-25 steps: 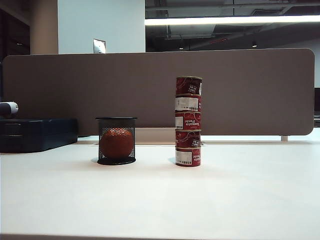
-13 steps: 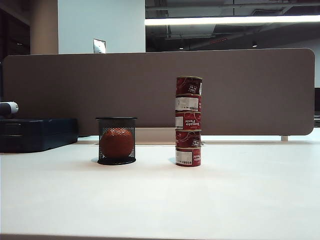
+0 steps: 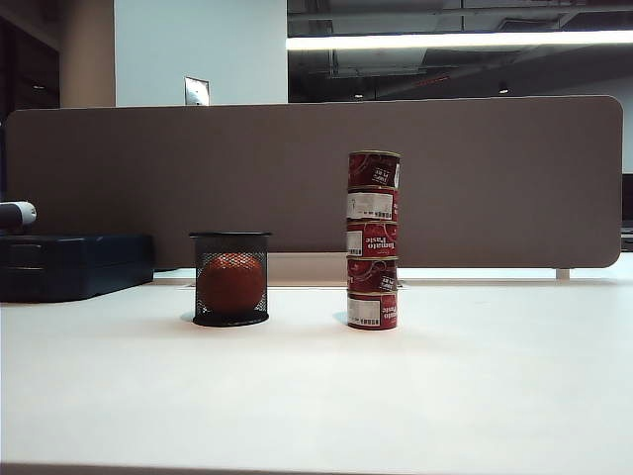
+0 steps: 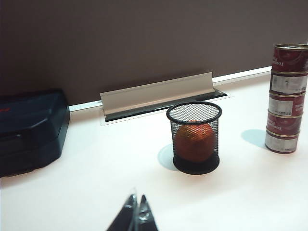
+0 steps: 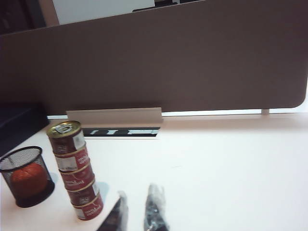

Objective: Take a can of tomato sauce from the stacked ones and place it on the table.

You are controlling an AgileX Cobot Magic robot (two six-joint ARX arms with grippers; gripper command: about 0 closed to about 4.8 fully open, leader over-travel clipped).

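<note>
While neither arm appears in the exterior view, that frame sets out the scene plainly, read from left to right. At the far left edge a dark blue case [image 3: 74,265] lies flat on the table [image 3: 475,396], against the brown-grey divider panel [image 3: 297,178] that spans the background. Left of centre stands a black wire-mesh cup [image 3: 230,279] with an orange-red ball [image 3: 230,284] inside it. Just right of centre rise the stacked ones [image 3: 372,257], red tins in a straight upright column, the lowest resting on the table; white label patches face the camera. On top sits the can of tomato sauce [image 3: 373,169], squarely seated on the tin below, untouched. The cup and the column stand apart, with bare table between them.

In the left wrist view the left gripper [image 4: 136,217] shows only as dark fingertips at the bottom edge of the frame, pressed together, closed and empty, above bare table and well short of the cup.

In the right wrist view the right gripper [image 5: 136,214] shows at the bottom centre, its two blurred fingers slightly parted with nothing between them; the column of tins stands near it, not in contact.
</note>
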